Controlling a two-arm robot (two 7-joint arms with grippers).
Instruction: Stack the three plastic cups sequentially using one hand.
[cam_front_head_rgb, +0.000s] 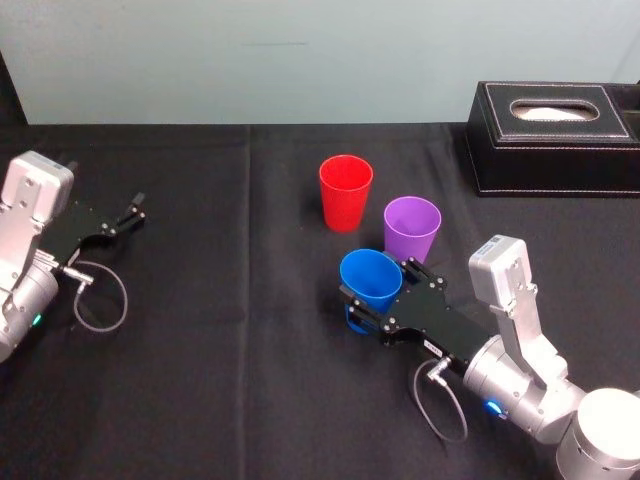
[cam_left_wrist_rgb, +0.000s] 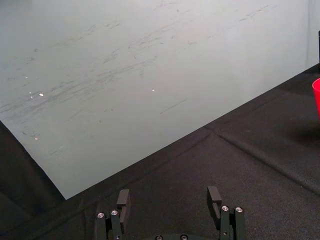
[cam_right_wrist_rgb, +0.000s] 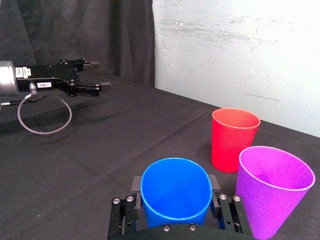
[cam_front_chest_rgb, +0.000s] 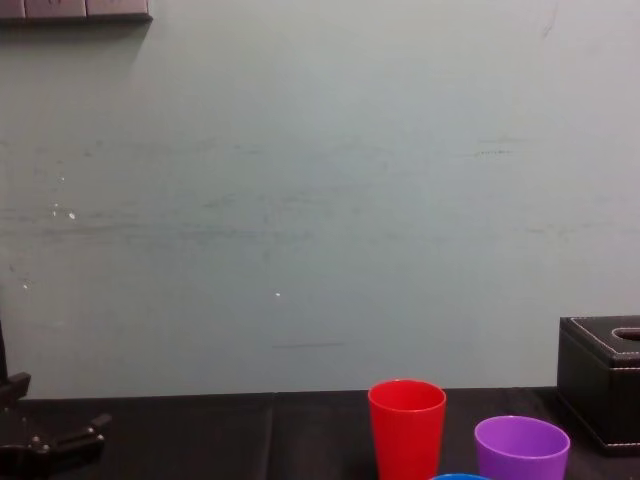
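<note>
I have the right gripper (cam_front_head_rgb: 377, 285) on the blue cup (cam_front_head_rgb: 370, 278), with its jaws clamped on opposite sides of the cup wall just below the rim. The cup's mouth faces up and leans a little toward the head camera. I cannot tell whether its base is clear of the bench (cam_front_head_rgb: 200, 350).

What matters for the next move is where the other two cups stand. The purple cup (cam_front_head_rgb: 411, 229) is upright just beside the blue one, to the right and a little farther out, with a narrow gap between them. The red cup (cam_front_head_rgb: 346, 192) is also upright, farther out and almost straight ahead of the jaws. Both have their mouths open upward and their long axes vertical, so I judge the blue cup has to rise above a rim, line up over it and drop straight in. Purple is the nearer target, though its rim is close enough to be clipped on a sideways shift.

The left gripper (cam_front_head_rgb: 139, 207) sits parked well off to the left with its jaws apart. A black tissue box (cam_front_head_rgb: 553, 135) stands at the far right, out of the way.
</note>
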